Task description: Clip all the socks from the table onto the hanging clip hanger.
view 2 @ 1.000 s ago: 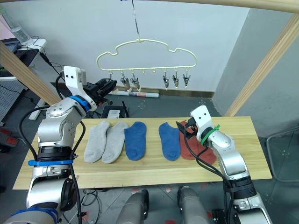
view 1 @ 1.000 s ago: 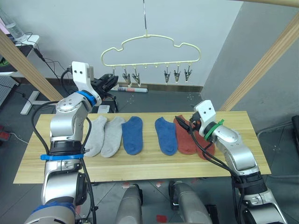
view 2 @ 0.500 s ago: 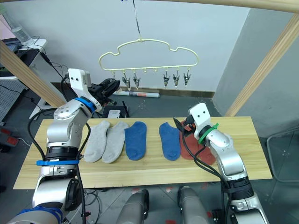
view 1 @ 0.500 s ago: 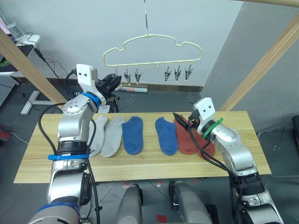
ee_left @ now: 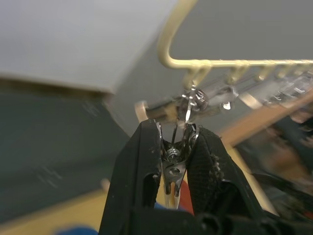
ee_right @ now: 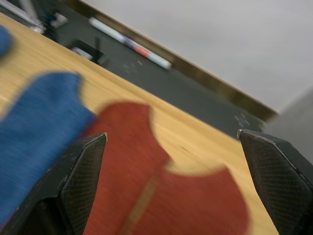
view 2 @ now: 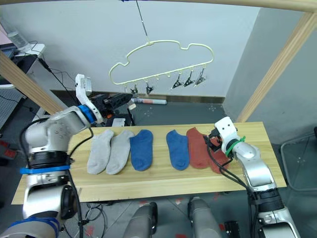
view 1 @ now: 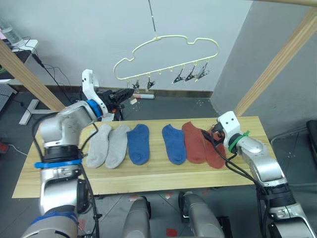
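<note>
Six socks (view 1: pixel 139 143) lying side by side in a row across the worktop (view 1: pixel 148 176), clip hanger (view 1: pixel 166 54) hanging tilted above and behind them, left tool (ee_left: pixel 175 161) closing on its leftmost clip (ee_left: pixel 175 169), right tool (ee_right: pixel 171 186) hovering spread over the rightmost socks.

The right gripper (view 1: pixel 214 135) covers part of the outermost rust red sock (view 1: pixel 214 153), so its cuff end cannot be read from the head views. In the right wrist view both red socks (ee_right: pixel 146 196) and the blue sock (ee_right: pixel 34 127) are blurred and run off the picture's edge at 6 and 9 o'clock. In the left wrist view the clips (ee_left: pixel 274 93) toward 3 o'clock smear together; the counter (ee_left: pixel 49 215) is a blur.
</note>
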You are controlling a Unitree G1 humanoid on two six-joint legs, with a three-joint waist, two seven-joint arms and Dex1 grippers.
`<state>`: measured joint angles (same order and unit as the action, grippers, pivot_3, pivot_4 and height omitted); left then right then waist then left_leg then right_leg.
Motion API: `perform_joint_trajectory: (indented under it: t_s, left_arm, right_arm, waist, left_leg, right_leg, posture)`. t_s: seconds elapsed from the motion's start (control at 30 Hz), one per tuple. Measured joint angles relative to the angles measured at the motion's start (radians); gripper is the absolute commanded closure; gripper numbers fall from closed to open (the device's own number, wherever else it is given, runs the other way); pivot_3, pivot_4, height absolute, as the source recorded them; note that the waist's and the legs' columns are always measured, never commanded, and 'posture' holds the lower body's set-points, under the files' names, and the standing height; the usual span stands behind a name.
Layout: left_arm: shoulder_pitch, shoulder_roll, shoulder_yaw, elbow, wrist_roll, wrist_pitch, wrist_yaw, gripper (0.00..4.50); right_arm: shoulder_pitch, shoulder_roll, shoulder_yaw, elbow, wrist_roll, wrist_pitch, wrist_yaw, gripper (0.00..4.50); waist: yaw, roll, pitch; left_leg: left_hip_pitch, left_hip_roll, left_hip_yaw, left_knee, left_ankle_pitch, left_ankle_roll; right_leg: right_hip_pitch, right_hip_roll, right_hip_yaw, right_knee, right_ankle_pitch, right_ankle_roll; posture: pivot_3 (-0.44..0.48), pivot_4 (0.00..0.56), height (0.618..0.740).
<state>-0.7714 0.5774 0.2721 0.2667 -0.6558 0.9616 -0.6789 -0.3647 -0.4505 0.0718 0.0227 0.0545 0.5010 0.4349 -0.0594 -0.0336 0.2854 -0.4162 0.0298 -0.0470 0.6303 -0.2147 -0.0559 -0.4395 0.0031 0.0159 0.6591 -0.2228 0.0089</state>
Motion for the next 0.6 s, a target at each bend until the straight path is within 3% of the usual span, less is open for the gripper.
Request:
perform_joint_trajectory:
  t_s: [0.1, 0.27, 0.6]
  left_arm:
    - [-0.061, 0.045, 0.027, 0.044, -0.066, 0.192, -0.010, 3.82]
    - [-0.104, 0.034, 0.075, 0.098, -0.125, 0.358, 0.010, 3.82]
    - [-0.137, 0.006, 0.177, 0.122, -0.170, 0.481, 0.083, 3.82]
  right_arm:
    - [-0.036, -0.001, -0.015, 0.143, -0.005, 0.017, -0.006, 0.00]
    - [-0.100, 0.023, -0.011, 0.280, -0.005, 0.020, -0.011, 0.00]
    - [-0.224, 0.055, -0.015, 0.530, -0.005, 0.030, -0.011, 0.00]
  waist:
    - [-0.001, 0.000, 0.000]
    - [-0.004, 0.000, 0.000]
    - [-0.001, 0.000, 0.001]
  left_leg:
    - [0.001, 0.000, 0.000, 0.000, 0.000, 0.000]
    - [0.000, 0.001, 0.001, 0.000, 0.000, 0.000]
    - [0.000, 0.000, 0.002, 0.000, 0.000, 0.000]
  right_leg:
    - [-0.001, 0.001, 0.000, 0.002, 0.000, 0.000]
    - [-0.002, 0.001, 0.001, 0.003, 0.000, 0.000]
    - [-0.002, -0.001, 0.001, 0.003, 0.000, 0.000]
  posture:
    - [-0.056, 0.298, 0.740]
    - [-0.058, 0.299, 0.740]
    - [-0.057, 0.299, 0.740]
